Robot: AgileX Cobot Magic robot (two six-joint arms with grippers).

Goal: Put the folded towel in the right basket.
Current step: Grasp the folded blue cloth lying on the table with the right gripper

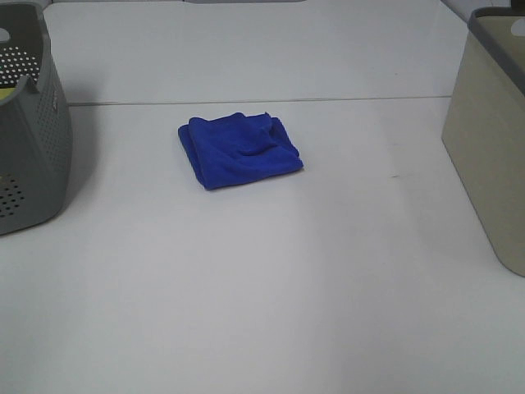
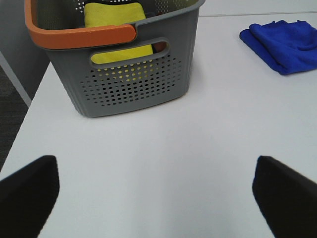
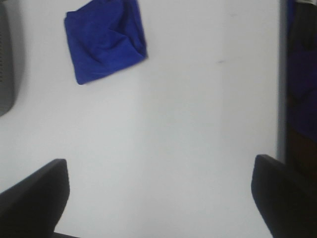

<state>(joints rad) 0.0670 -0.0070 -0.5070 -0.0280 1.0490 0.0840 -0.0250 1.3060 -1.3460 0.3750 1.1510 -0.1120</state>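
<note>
A folded blue towel (image 1: 239, 148) lies on the white table (image 1: 271, 279), a little left of centre. It also shows in the left wrist view (image 2: 285, 43) and in the right wrist view (image 3: 105, 38). The right basket (image 1: 490, 139) is beige with a grey rim and stands at the table's right edge. Neither gripper shows in the high view. My left gripper (image 2: 156, 198) is open and empty, well short of the towel. My right gripper (image 3: 161, 198) is open and empty above bare table, far from the towel.
A grey perforated basket (image 1: 29, 123) with an orange rim (image 2: 79, 34) stands at the left edge and holds a yellow cloth (image 2: 116, 29). A seam (image 1: 246, 102) runs across the table behind the towel. A dark strip (image 3: 302, 84) runs along one side of the right wrist view.
</note>
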